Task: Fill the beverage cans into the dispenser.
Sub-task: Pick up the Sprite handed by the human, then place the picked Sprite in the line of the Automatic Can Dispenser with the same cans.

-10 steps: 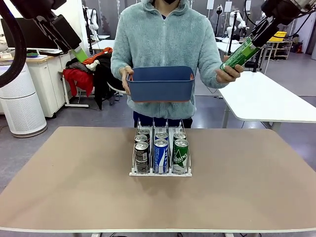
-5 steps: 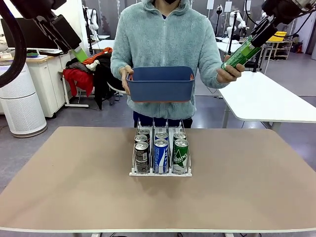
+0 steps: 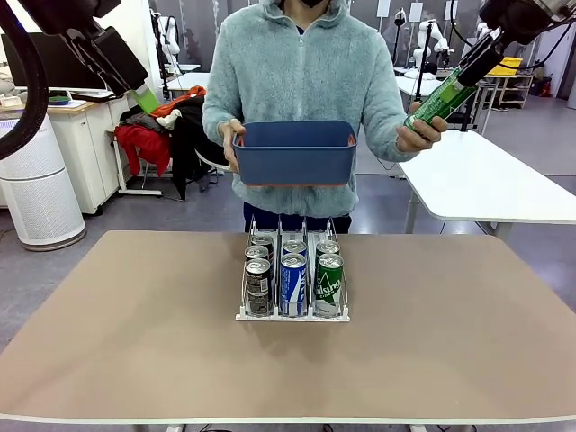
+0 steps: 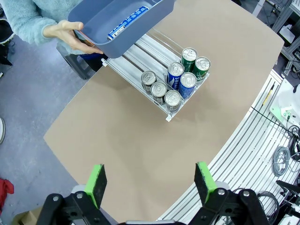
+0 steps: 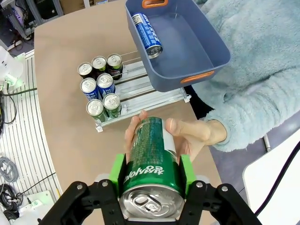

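Note:
A green can hangs high at the right; my right gripper is shut on its top end while the person's hand still holds its lower end. The white dispenser stands mid-table with several cans in its three lanes. The person holds a dark blue bin with a blue-and-white can inside. My left gripper is open, high above the table's left.
The tan table is bare around the dispenser. A white table stands behind at the right. A white cabinet and a chair with clothes are at the back left.
The right gripper's fingers have shut on the green can. The left arm has not moved.

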Robot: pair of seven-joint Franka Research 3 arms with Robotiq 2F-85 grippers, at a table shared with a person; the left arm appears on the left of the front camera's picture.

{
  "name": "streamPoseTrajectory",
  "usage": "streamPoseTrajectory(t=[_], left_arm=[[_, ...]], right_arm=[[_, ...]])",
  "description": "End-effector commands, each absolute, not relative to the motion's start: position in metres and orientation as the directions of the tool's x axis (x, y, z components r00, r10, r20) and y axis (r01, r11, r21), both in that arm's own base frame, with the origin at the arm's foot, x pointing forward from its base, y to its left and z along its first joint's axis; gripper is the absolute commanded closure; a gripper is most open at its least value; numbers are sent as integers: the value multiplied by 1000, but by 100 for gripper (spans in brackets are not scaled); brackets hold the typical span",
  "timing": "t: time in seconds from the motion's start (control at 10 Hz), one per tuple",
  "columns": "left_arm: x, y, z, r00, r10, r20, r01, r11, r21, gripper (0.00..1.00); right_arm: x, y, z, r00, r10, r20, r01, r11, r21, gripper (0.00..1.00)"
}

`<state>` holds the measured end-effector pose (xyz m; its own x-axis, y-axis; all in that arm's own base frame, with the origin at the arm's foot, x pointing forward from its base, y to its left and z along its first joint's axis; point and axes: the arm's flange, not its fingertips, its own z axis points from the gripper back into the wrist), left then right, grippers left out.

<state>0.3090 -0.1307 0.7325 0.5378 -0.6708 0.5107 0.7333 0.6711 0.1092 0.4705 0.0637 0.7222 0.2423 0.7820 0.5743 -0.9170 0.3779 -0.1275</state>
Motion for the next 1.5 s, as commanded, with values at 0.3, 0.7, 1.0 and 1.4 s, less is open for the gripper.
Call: streamPoseTrajectory(t=[0.3, 0.7, 1.0, 1.4], left_arm=[[308, -129, 732, 539, -672, 508, 735, 670, 105, 0], [308, -129, 732, 539, -672, 508, 735, 670, 105, 0], [308, -129, 732, 539, -672, 508, 735, 670, 105, 0], [308, -129, 732, 539, -672, 508, 735, 670, 105, 0]], right_arm=[[459, 64, 724, 244, 783, 572, -939, 338, -62, 100], [462, 66, 720, 243, 792, 560, -934, 347, -85, 100], [462, 66, 720, 243, 792, 560, -934, 347, -85, 100], [462, 66, 720, 243, 792, 560, -934, 347, -85, 100]])
